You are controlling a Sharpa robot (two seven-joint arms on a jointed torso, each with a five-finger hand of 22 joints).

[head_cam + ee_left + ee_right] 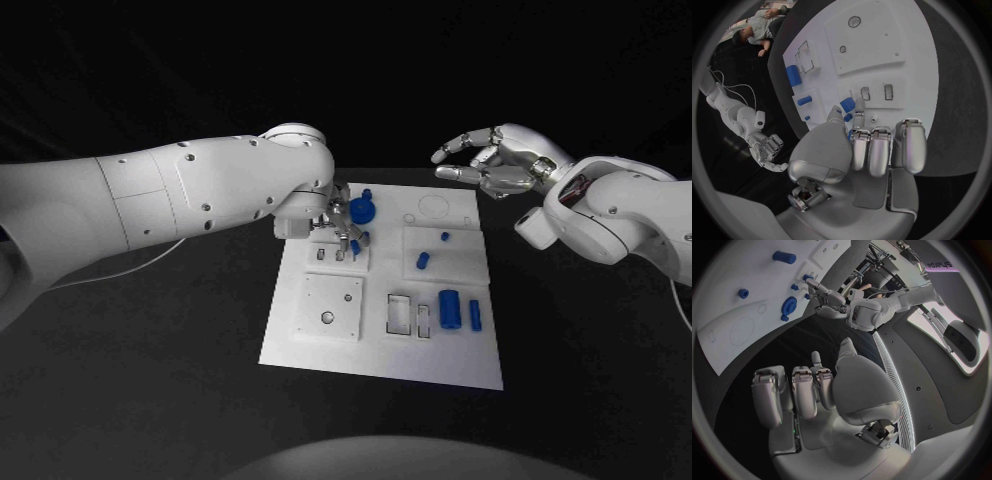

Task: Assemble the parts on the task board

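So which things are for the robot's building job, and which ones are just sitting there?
For the job:
- task board
- small blue part pinched in the left hand
- blue round part
- blue cylinder
- blue bar
- two small blue pegs
- right hand, holding nothing, off the board

Just there:
- black table
- white cable

Left hand [329,222] reaches down, fingers pinched together; right hand [495,160] hovers raised, fingers curled apart.

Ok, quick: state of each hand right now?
Left hand: pinching a small blue part over the white board.
Right hand: holding nothing, fingers apart, off the board.
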